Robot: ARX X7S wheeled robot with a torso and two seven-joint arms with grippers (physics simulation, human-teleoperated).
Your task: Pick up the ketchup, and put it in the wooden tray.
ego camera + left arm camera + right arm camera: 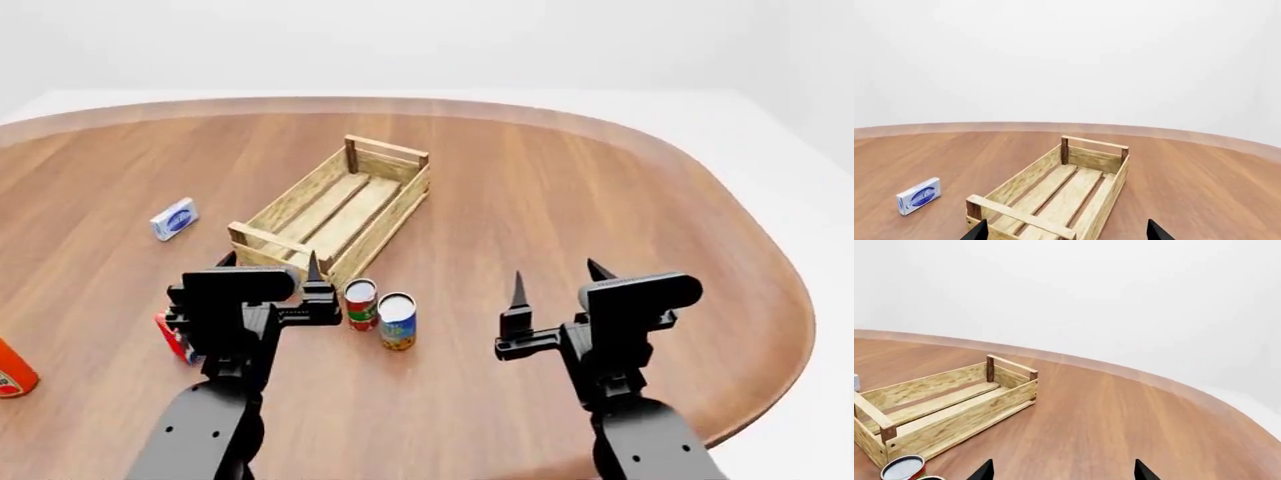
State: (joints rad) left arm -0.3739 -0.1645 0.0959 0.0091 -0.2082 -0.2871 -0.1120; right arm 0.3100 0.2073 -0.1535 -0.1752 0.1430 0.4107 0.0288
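The wooden tray (388,224) lies empty in the middle of the table; it also shows in the left wrist view (1024,178) and the right wrist view (961,423). An orange-red thing with a pale label (11,370), cut off by the head view's left edge, looks like the ketchup. It is far left of both arms. My left gripper (271,265) is open and empty just before the tray's near end (1067,233). My right gripper (558,280) is open and empty over bare table to the tray's right (1064,471).
Two small cans (360,303) (396,320) stand between the grippers, near the tray's near corner; one shows in the right wrist view (902,467). A blue-white box (174,218) (919,196) lies left of the tray. A red box (171,338) sits partly hidden behind my left arm.
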